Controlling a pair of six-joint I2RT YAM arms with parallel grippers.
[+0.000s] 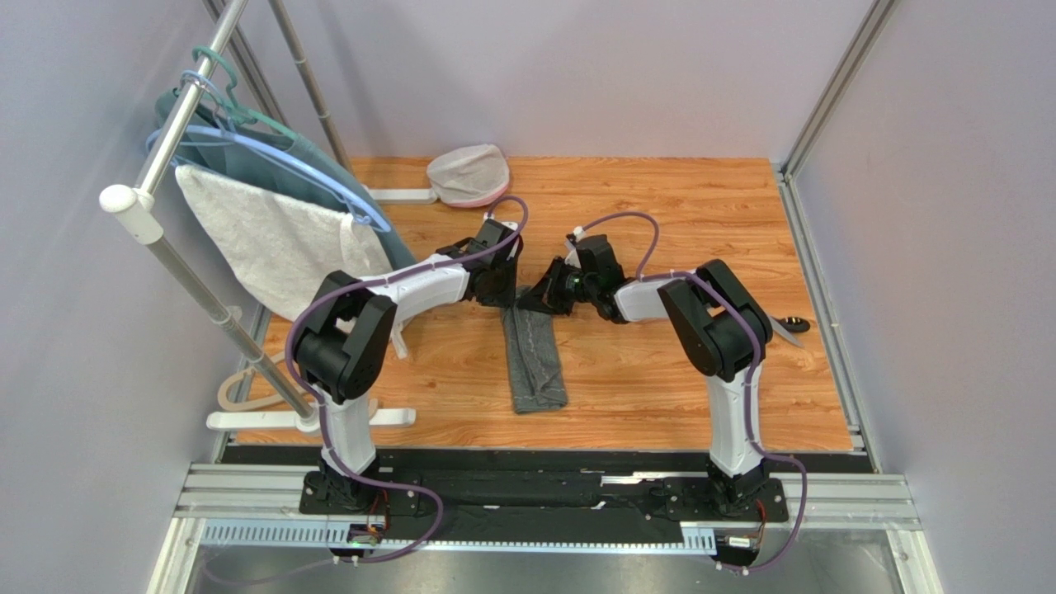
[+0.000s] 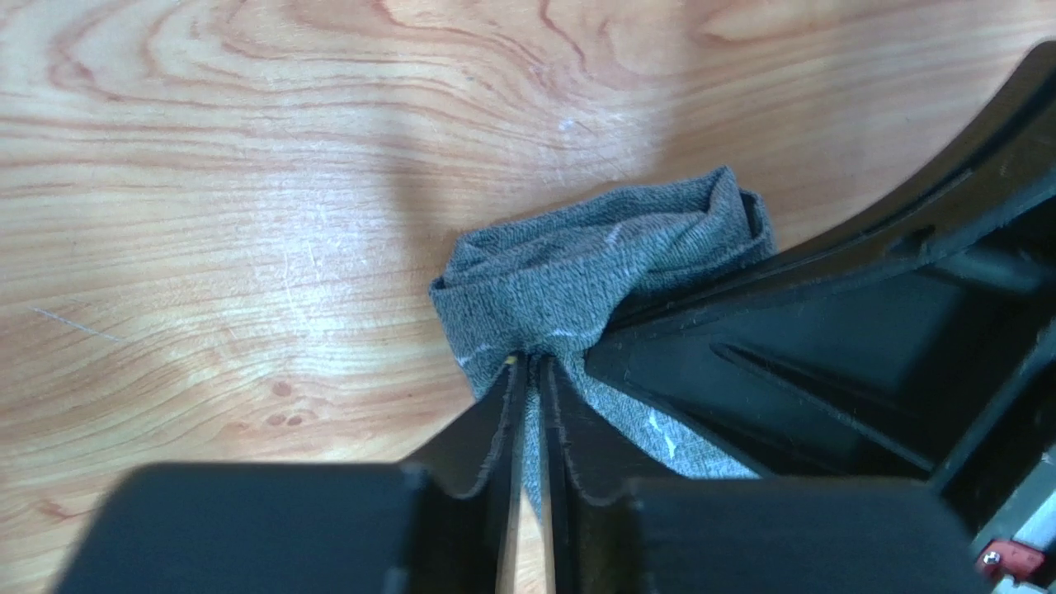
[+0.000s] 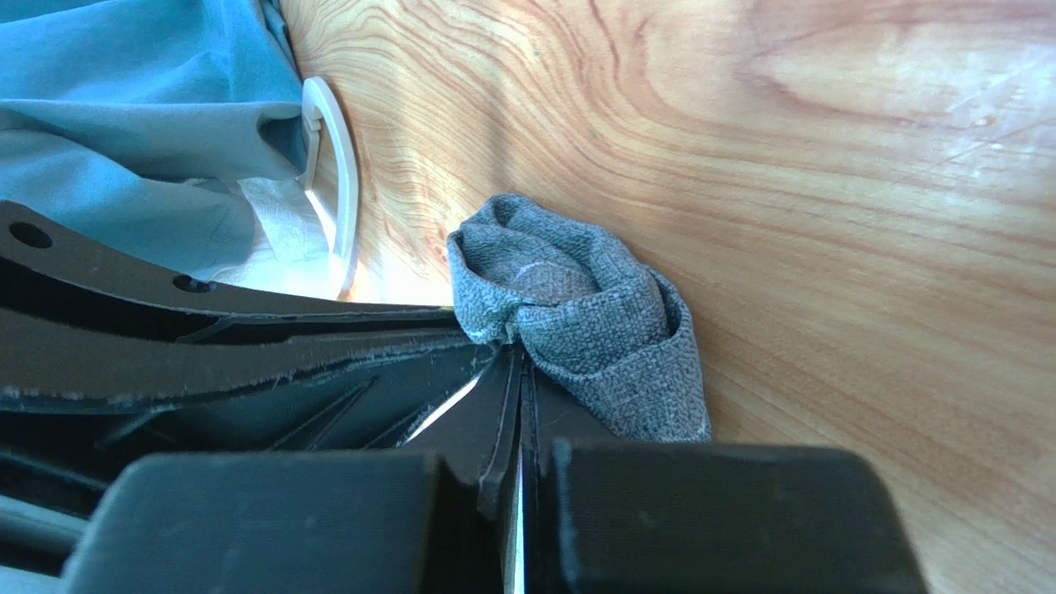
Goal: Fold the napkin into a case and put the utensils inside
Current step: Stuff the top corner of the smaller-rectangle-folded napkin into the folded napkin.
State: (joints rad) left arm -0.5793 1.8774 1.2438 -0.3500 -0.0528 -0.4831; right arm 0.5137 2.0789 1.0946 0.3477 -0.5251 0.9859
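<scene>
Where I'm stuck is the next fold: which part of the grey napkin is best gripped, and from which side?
Probably its far short end, from above, one corner each. The napkin is a flat narrow strip on the table, but that end bunches up off the wood, giving a ridge to pinch. The left end effector and right end effector are both shut there.

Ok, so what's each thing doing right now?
napkin: folded into a long strip on the table, far end bunched up.
left gripper: shut on napkin's bunched end.
right gripper: shut on the same end.
white towel: hanging on the rack.
teal garment: hanging there too.
</scene>
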